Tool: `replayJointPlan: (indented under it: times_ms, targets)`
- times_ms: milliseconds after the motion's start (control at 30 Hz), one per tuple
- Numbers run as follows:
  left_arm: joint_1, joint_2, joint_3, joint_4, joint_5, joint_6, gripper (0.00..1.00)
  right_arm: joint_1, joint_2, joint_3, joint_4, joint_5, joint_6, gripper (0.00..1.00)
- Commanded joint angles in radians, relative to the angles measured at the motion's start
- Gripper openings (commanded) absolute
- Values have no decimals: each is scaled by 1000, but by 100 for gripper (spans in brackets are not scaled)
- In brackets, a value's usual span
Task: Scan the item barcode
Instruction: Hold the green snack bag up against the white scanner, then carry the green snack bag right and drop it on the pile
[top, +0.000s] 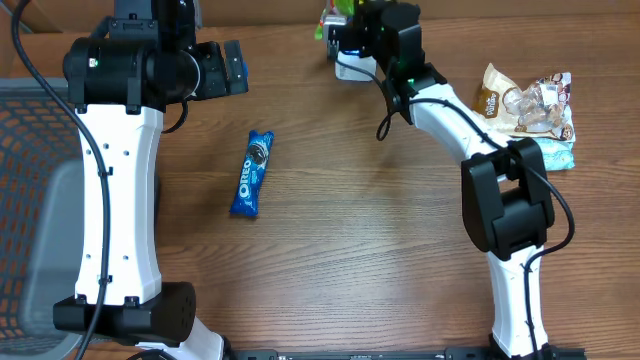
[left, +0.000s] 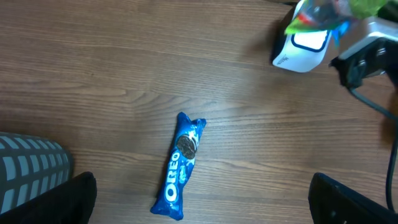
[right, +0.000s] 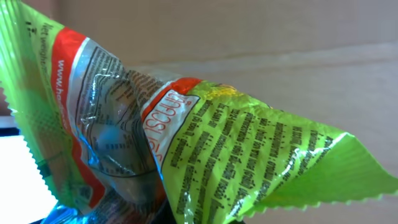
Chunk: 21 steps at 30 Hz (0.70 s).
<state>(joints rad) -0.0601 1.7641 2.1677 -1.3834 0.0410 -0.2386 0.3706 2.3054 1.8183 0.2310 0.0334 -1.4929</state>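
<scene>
Above white scanner (top: 352, 68), right pincer (top: 348, 28) clamping green packet (right: 217, 143), left pincer (top: 232, 68) spread wide

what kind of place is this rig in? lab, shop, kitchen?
Likely a lab bench staged as a checkout: white barcode scanner at the far edge of the table, packaged snacks (Oreo pack, green snack bag), grey mesh basket at the side.

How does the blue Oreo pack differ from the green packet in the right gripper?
The Oreo pack is blue, long and smooth; the green packet is green with red and crumpled. The Oreo pack lies flat on the table, untouched; the green packet is clamped in the right gripper. Both are printed snack wrappers.
</scene>
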Motion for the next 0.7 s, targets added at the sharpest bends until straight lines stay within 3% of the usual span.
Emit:
replayJointPlan:
  times_ms: [0, 167, 333, 433, 500, 667]
  targets:
    - [-6, 2, 5, 3, 3, -20, 100, 31, -103, 27, -101, 0, 82, 4]
    - [-6, 2, 5, 3, 3, -20, 99, 66, -253, 27, -354, 2, 475, 4]
    - [-6, 2, 5, 3, 3, -20, 100, 158, -460, 27, -811, -3, 1202, 4]
    - [-6, 2, 5, 3, 3, -20, 100, 181, -512, 27, -1065, -25, 1433, 4]
    - [-6, 2, 5, 3, 3, -20, 100, 176, -526, 27, -1187, -92, 1506, 4]
    - [-6, 2, 5, 3, 3, -20, 100, 43, -532, 27, -1426, 84, 1790, 4]
